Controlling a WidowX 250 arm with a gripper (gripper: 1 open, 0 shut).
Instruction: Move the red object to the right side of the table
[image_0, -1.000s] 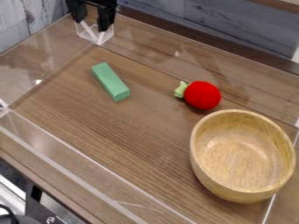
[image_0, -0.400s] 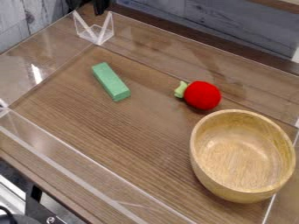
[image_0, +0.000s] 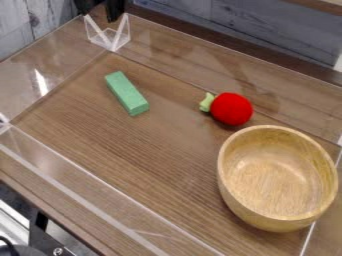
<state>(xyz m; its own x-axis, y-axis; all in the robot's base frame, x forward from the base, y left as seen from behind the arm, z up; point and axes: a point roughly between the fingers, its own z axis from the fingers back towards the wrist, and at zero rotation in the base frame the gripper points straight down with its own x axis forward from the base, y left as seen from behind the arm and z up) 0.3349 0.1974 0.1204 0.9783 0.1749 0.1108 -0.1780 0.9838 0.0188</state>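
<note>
The scene was evenly and fairly brightly lit, with soft, faint shadows hugging the red object (image_0: 231, 108), the green block (image_0: 127, 92) and the bowl (image_0: 278, 177). Pale glare streaked the clear walls (image_0: 54, 170) and washed over the far part of the table (image_0: 160, 150). The picture was small and slightly soft, fine detail smeared.

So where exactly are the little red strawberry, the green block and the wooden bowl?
red strawberry (image_0: 234, 109), camera view, middle of its red body.
green block (image_0: 127, 92), camera view, centre of its top face.
wooden bowl (image_0: 235, 147), camera view, on its upper left rim.
</note>
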